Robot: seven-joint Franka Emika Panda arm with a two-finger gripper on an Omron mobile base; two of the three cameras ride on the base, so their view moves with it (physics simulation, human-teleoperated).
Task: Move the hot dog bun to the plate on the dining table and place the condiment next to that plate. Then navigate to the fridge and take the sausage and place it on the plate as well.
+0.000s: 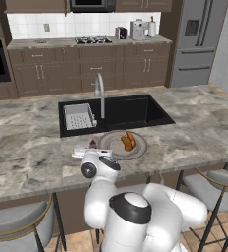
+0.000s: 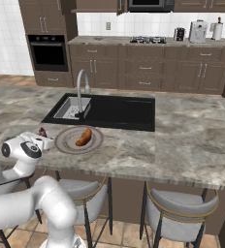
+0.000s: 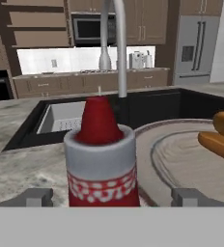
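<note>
The red condiment bottle (image 3: pixel 100 159) stands upright on the dining table (image 1: pixel 27 147), just left of the grey plate (image 1: pixel 141 149). My gripper (image 3: pixel 114 198) is open, level with the bottle's body, one fingertip on each side with a gap to both. In the base views the gripper (image 1: pixel 93 148) (image 2: pixel 42 137) sits low over the table beside the plate, with the condiment (image 1: pixel 92 143) (image 2: pixel 42 131) poking up beyond it. The hot dog bun (image 1: pixel 128 141) (image 2: pixel 84 137) (image 3: pixel 222 135) lies on the plate (image 2: pixel 66 143) (image 3: pixel 181 161). The fridge (image 1: pixel 199 39) stands at the back right. The sausage is out of view.
Behind the plate is the black sink (image 1: pixel 130 110) with a chrome tap (image 1: pixel 100 93) and a grey rack (image 1: pixel 79 117). Grey-cushioned stools (image 1: pixel 17 224) (image 2: pixel 182 213) stand under the table's front edge. The wall counter with the hob (image 1: pixel 93 40) runs along the back.
</note>
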